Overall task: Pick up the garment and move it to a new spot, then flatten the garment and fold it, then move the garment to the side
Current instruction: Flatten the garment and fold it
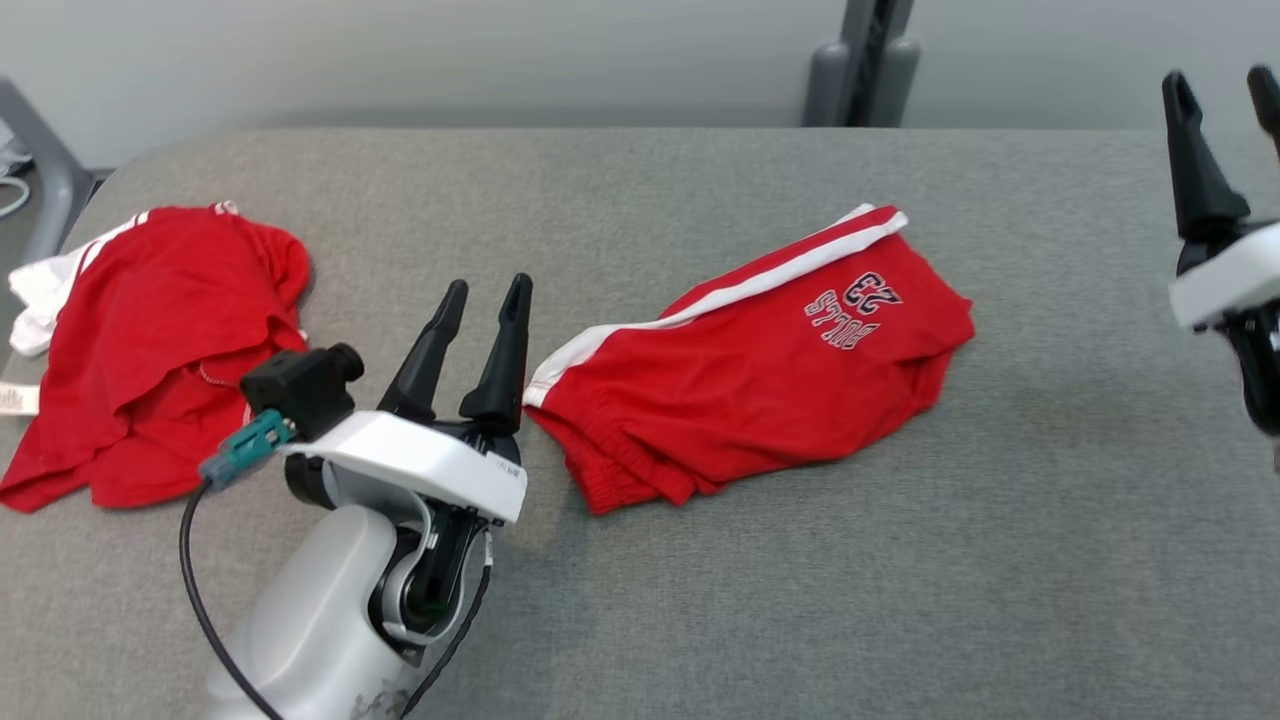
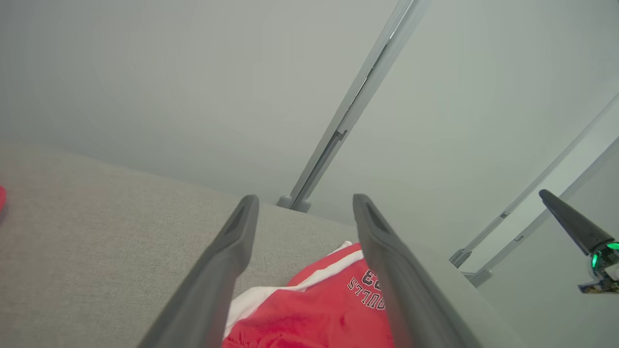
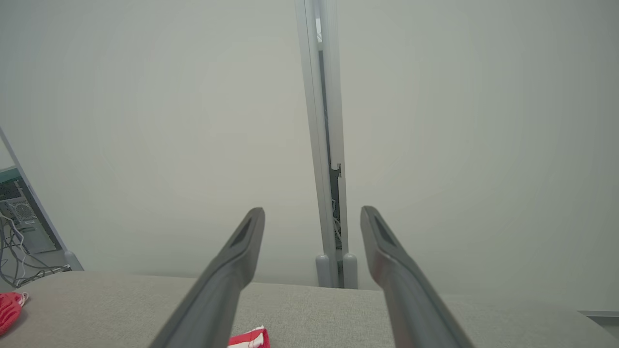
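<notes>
**Head view: red shorts (image 1: 760,370) lie folded on the grey surface (image 1: 700,600), nothing gripping them**

The shorts sit near the middle of the surface, lying slantwise. A white stripe runs along their far edge, and upside-down "BULLS 23" lettering shows near their right end. The elastic waistband is bunched at the near left corner.

The left pincer (image 1: 487,287) is just beside the shorts' left end, its two dark fingers spread apart and holding nothing. In the left wrist view the shorts show low between those fingers. The tips do not touch the cloth.

The right pincer (image 1: 1222,85) stands at the far right edge, well apart from the shorts, also released and empty.

A crumpled red garment (image 1: 150,350) lies at the surface's left end, with a white cloth (image 1: 40,300) just beside it.
</notes>
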Motion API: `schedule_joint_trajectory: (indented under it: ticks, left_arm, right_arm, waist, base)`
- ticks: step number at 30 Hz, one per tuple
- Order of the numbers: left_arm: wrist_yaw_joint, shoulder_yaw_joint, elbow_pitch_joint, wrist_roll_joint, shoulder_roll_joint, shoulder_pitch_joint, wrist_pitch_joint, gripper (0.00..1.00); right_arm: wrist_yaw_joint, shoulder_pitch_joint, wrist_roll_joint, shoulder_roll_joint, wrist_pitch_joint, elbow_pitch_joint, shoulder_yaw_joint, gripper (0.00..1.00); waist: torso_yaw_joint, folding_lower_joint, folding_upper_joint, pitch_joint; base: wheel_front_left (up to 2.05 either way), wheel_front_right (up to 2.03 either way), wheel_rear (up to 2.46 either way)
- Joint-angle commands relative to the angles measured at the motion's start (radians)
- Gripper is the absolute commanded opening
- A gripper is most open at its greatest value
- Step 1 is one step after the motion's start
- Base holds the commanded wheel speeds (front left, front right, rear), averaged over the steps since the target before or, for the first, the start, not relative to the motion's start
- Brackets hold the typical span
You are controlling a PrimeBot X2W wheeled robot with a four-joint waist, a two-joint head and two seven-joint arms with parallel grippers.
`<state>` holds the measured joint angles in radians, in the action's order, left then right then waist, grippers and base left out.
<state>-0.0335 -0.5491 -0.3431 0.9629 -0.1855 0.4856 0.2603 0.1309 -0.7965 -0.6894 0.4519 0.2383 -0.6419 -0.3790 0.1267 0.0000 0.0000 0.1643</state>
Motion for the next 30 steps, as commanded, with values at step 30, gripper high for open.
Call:
schedule_joint_trajectory:
  ticks: [30]
  left_arm:
    - [0.093, 0.219, 0.107, -0.490, 0.133, -0.297, 0.006, 1.00]
  right_arm:
    - [0.000, 0.394, 0.161, -0.272, -0.100, 0.088, 0.338, 1.00]
  waist:
    - [0.053, 0.0000, 0.0000, -0.008]
  base:
    - [0.00, 0.00, 0.00]
